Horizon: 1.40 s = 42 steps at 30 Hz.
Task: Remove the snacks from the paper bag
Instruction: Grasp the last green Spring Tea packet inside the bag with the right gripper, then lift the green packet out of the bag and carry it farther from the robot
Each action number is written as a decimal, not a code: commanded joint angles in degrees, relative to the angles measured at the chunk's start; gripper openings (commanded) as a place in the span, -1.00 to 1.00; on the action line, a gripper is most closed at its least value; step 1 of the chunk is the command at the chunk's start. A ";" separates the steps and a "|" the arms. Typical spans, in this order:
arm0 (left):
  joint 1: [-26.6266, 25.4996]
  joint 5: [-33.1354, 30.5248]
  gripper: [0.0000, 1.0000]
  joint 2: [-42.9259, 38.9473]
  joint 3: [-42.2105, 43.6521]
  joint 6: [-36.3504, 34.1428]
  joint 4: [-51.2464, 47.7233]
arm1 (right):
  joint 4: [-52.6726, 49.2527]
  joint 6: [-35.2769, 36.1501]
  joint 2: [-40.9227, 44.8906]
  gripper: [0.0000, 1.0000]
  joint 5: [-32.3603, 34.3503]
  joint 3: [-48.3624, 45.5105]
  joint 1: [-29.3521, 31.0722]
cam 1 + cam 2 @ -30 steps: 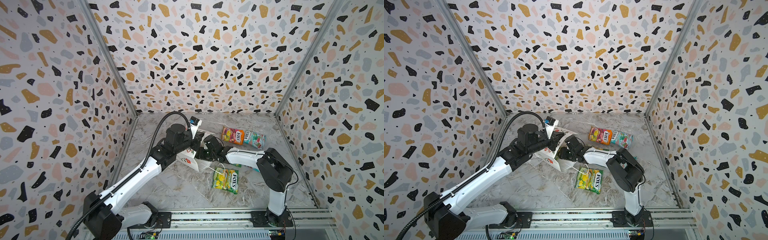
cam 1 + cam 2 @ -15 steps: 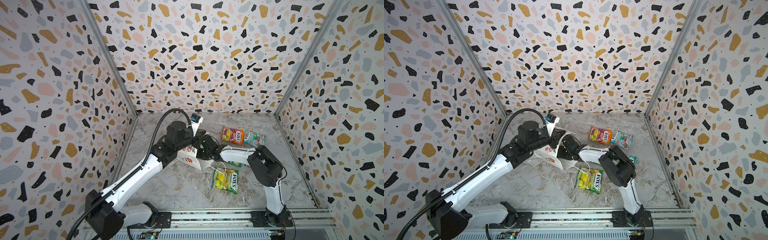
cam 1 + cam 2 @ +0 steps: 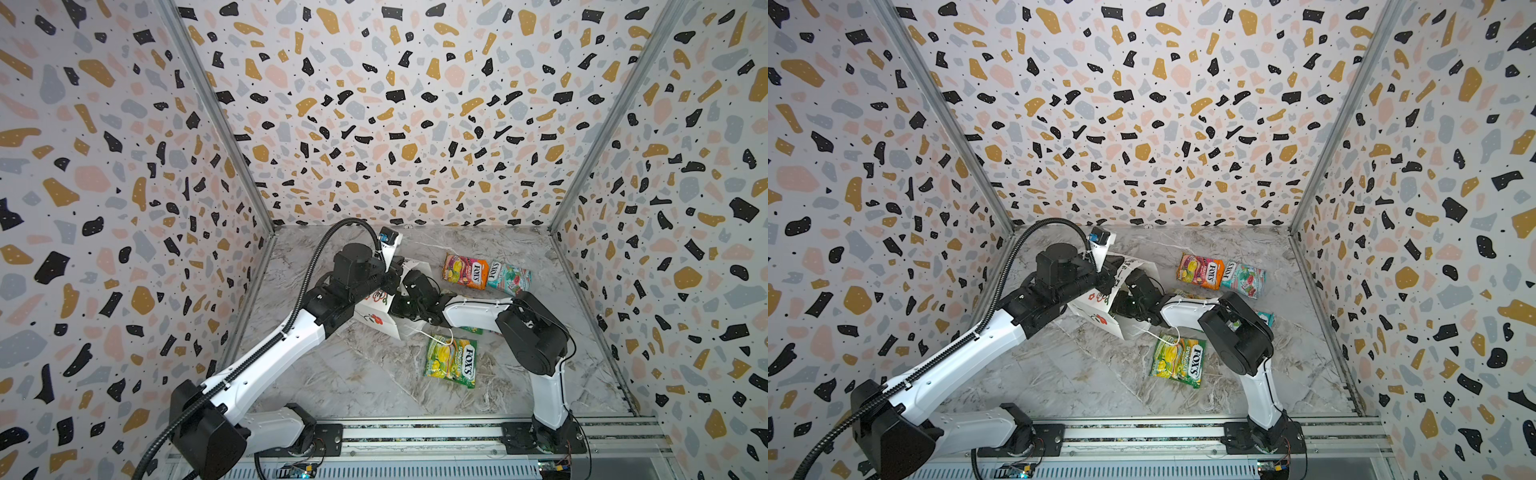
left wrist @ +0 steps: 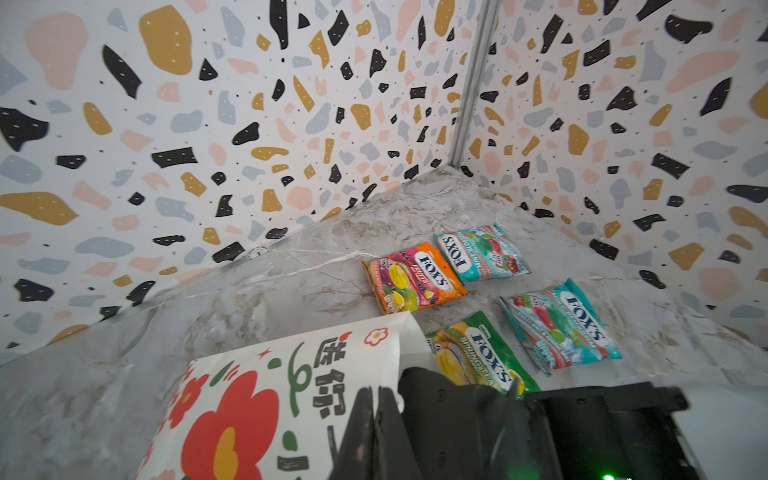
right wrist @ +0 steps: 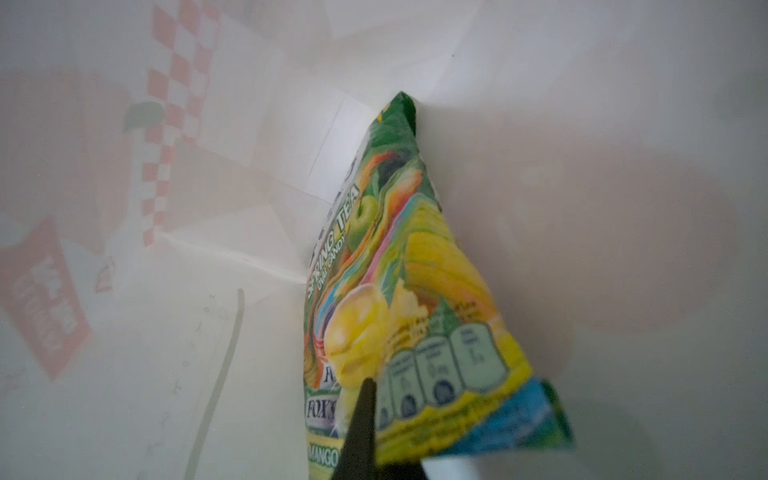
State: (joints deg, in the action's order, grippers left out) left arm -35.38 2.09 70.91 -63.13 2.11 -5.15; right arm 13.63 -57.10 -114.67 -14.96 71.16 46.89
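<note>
The white paper bag (image 3: 376, 309) (image 3: 1096, 307) (image 4: 270, 399) with the red flower lies tipped on the marble floor, mouth toward the right. My left gripper (image 4: 376, 390) (image 3: 395, 274) is shut on the bag's upper rim. My right gripper (image 5: 368, 386) is inside the bag, shut on the bottom edge of a green-yellow snack (image 5: 399, 270); in both top views its fingertips are hidden by the bag. Outside lie an orange-pink snack (image 3: 465, 271) (image 4: 415, 278), a teal snack (image 3: 509, 277) (image 4: 482, 251), a second teal one (image 4: 561, 324), and green-yellow ones (image 3: 451, 361) (image 4: 478, 357).
Terrazzo-patterned walls (image 3: 374, 124) close in the floor on three sides. A metal rail (image 3: 415, 432) carrying both arm bases runs along the front. The bag's white cord handle (image 3: 436, 336) trails onto the front green-yellow packet. The right arm's elbow (image 3: 532, 332) hangs over packets near the right wall.
My right gripper pushed further into the bag and closed from half open onto the green-yellow snack. The left gripper kept its hold and lifted the bag's rim slightly.
</note>
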 commanded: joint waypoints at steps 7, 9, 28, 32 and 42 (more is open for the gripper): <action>-0.08 -10.32 -1.00 -1.38 3.85 -1.06 4.91 | -1.17 6.06 8.09 -1.00 -0.68 -0.50 -0.14; 0.04 -12.19 -1.00 -1.82 4.23 -0.58 4.88 | -2.21 6.92 9.16 -1.00 -0.37 -0.57 -0.14; 0.04 -19.56 -1.00 -6.56 8.73 0.82 6.86 | -11.58 14.80 17.28 -1.00 -2.94 0.97 -0.14; 0.04 -20.38 -1.00 -6.75 8.72 0.58 6.62 | -13.66 16.33 18.95 -1.00 -3.19 2.07 -0.14; 0.04 -22.53 -1.00 -7.19 8.82 -0.09 6.22 | -20.38 21.85 24.67 -1.00 -2.66 6.20 -0.22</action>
State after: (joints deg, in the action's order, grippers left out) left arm -35.38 -18.61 64.77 -54.76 2.35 -0.84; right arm -5.39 -38.41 -94.74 -17.32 73.56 46.83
